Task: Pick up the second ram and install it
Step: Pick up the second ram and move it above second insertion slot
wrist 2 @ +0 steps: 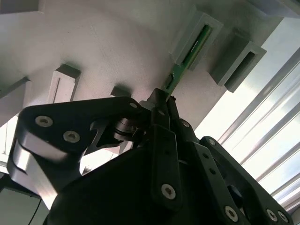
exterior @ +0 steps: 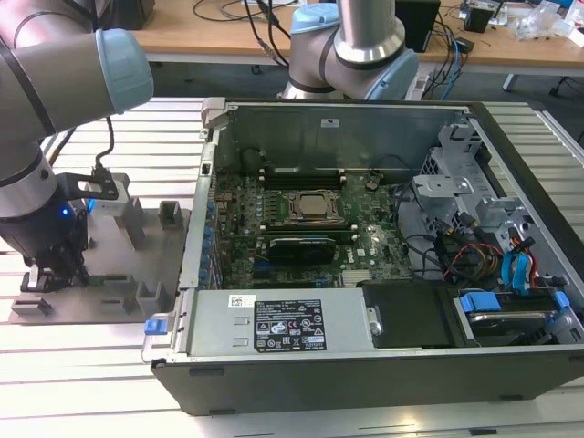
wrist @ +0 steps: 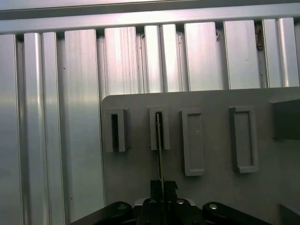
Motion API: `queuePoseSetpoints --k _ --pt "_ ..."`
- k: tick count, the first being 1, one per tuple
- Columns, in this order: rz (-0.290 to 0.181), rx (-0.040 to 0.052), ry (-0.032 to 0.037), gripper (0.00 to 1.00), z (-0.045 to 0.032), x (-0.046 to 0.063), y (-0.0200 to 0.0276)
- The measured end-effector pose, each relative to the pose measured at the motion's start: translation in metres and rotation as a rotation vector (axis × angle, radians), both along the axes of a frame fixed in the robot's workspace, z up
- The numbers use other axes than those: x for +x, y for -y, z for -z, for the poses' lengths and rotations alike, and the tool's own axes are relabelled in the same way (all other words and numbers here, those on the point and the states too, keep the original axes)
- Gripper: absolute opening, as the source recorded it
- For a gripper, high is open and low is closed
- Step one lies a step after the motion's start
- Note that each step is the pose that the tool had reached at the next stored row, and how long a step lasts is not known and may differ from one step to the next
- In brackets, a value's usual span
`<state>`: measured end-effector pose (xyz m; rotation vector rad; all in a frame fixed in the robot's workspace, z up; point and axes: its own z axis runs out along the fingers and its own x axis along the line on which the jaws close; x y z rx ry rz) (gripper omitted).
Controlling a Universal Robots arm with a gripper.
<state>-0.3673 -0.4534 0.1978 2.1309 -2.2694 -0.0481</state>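
The second ram is a thin green stick, still standing with one end in a slot of a grey holder block. In the first wrist view I look along the ram edge-on, rising out of its slot. My gripper is shut on the stick's near end, with one black finger on each flat side. In the exterior view the gripper reaches down onto the grey holder plate at the exterior view's left, beside the open computer case.
The open computer case lies at the exterior view's right of the plate, with the processor socket, memory slots and a black expansion card inside. Other grey holder blocks stand on the plate. Ribbed aluminium table surrounds it.
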Motion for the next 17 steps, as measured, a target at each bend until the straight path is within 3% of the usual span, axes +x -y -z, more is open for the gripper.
queuePoseSetpoints --k 12,17 --pt "0.0 0.0003 0.0004 0.14 -0.0006 0.0 0.0" --pt "0.0 -0.0001 0.0 0.14 -0.0162 0.0 0.0"
